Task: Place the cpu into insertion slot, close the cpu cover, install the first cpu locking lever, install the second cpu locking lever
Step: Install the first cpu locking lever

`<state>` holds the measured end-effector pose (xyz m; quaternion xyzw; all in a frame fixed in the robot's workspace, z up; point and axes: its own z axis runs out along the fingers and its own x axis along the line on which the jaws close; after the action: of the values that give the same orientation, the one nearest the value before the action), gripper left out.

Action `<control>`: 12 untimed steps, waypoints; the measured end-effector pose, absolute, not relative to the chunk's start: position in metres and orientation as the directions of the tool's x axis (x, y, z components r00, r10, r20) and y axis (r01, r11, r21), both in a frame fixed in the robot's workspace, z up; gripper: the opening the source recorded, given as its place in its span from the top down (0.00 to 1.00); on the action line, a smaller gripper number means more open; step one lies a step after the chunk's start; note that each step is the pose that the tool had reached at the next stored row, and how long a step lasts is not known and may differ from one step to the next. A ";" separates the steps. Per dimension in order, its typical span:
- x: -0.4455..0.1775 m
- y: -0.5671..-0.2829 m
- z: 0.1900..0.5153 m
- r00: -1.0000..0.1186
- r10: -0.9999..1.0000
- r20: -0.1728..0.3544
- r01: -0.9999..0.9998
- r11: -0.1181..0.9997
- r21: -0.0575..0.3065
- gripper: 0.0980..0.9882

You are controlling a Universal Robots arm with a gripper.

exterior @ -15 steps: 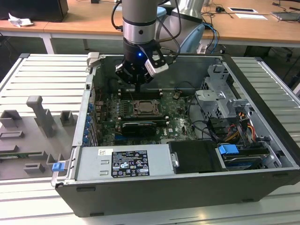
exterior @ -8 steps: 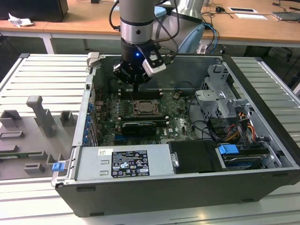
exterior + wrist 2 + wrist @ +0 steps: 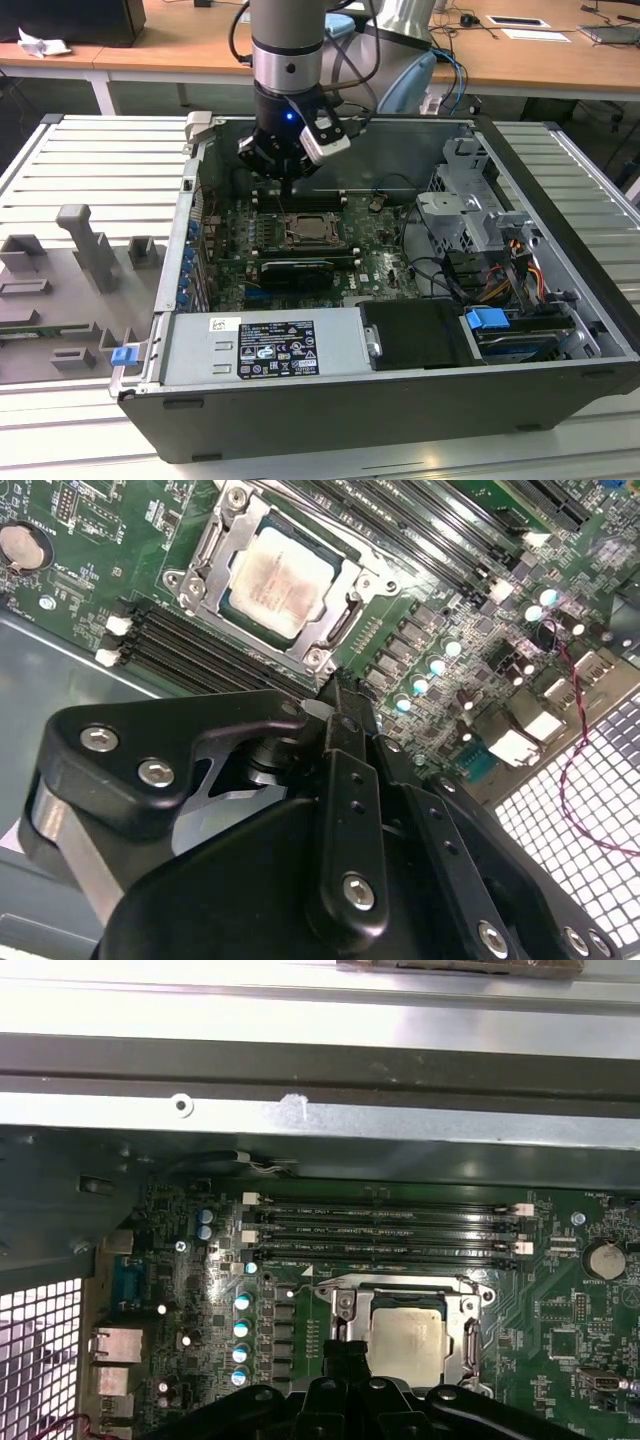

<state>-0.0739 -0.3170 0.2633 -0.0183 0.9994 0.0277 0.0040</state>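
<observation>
cpu (image 3: 280,580) is seated in insertion slot (image 3: 229,606), upper centre | cpu cover (image 3: 222,542) seemingly lowered | locking levers' latching not discerned | tool (image 3: 343,692) closed, nothing gripped

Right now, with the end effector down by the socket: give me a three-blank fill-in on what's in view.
1. The silver cpu cover lies closed around the pale ____.
2. The end effector has its tip next to the cpu cover's corner, over the green ____.
3. In the exterior view, the plastic tab at the case's left corner is ____.

Missing words: cpu; motherboard; blue.
</observation>
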 end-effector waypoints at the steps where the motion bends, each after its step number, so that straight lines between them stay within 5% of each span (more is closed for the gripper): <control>1: -0.075 -0.317 0.263 -0.999 -0.036 -0.009 -0.037 0.998 0.055 0.99; 12: -0.080 -0.317 0.263 -0.999 -0.036 -0.009 -0.037 0.998 0.055 0.99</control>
<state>-0.0801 -0.3171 0.2632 -0.0183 0.9994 0.0276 0.0040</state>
